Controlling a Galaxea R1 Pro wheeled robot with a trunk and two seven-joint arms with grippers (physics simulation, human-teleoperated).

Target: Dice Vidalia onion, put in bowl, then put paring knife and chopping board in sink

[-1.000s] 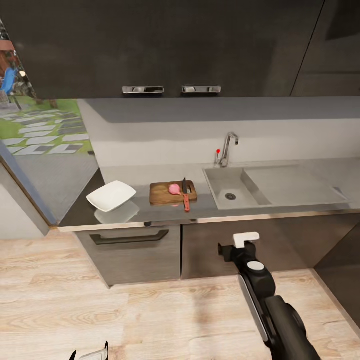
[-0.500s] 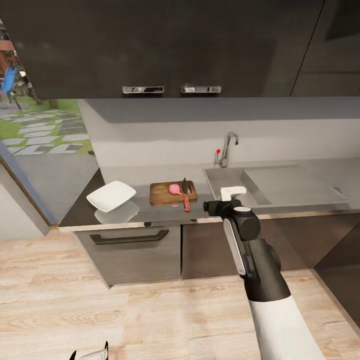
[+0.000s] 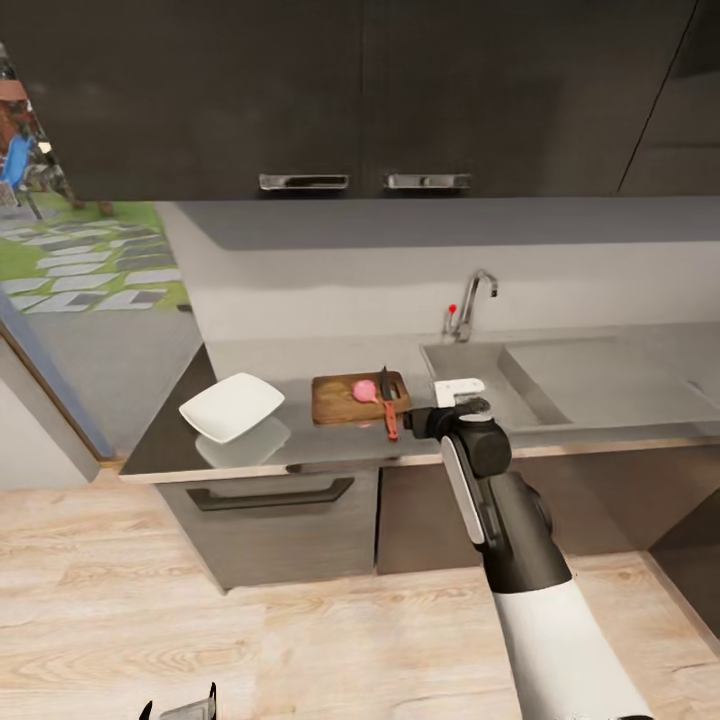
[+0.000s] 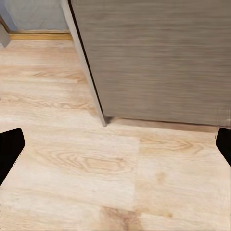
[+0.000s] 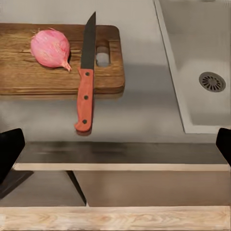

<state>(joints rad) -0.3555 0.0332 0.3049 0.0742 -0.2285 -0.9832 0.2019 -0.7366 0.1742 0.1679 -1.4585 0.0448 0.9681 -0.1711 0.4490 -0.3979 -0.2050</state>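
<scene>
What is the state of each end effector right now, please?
Left end effector: open, holding nothing, low over the wooden floor.
Right end effector: open, empty, raised at the countertop edge near the paring knife.

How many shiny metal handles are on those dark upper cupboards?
2. One handle sits on the left upper cupboard door, the other handle beside it to the right, above the faucet. More may lie outside the view.

We held our right arm, white forearm and black wrist, stretched forward and up, its black right tool [image 3: 425,420] with fingertips spread wide apart and empty. Our left tool [image 3: 180,706] hung low, pointed downward, dark fingertips likewise set far apart.
</scene>
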